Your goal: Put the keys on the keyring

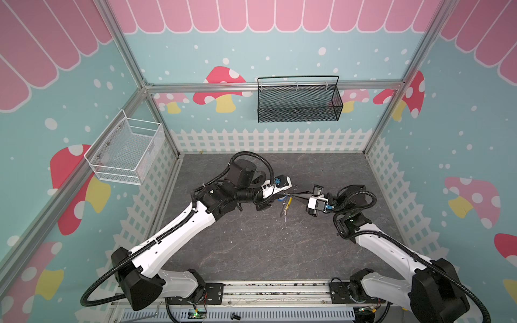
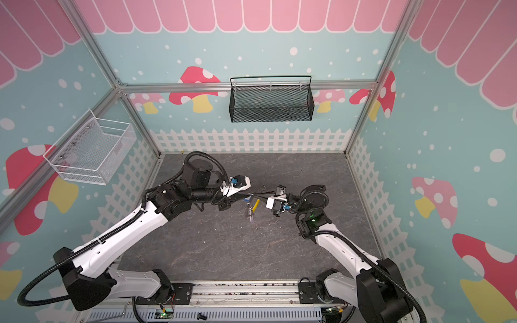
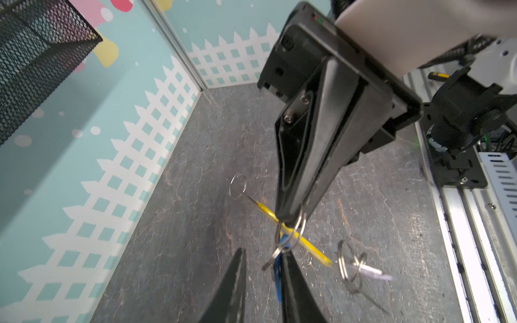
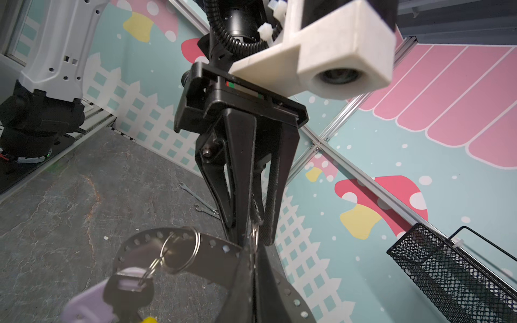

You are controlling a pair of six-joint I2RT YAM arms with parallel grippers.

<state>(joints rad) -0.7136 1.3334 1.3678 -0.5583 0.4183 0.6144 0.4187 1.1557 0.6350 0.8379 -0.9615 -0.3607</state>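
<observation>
Above the middle of the grey worktop, well off its surface, we see the left claw standing narrowly parted and clamping nothing. The blue-tagged key hangs just beside one of its fingers. Its small ring is, as far as we can tell through the blur, at the tips of the right claw. The right claw is pinched tight on a silver ring and holds the keyring in the air. The lilac-tagged key dangles by its own small ring from the wire beyond it.
</observation>
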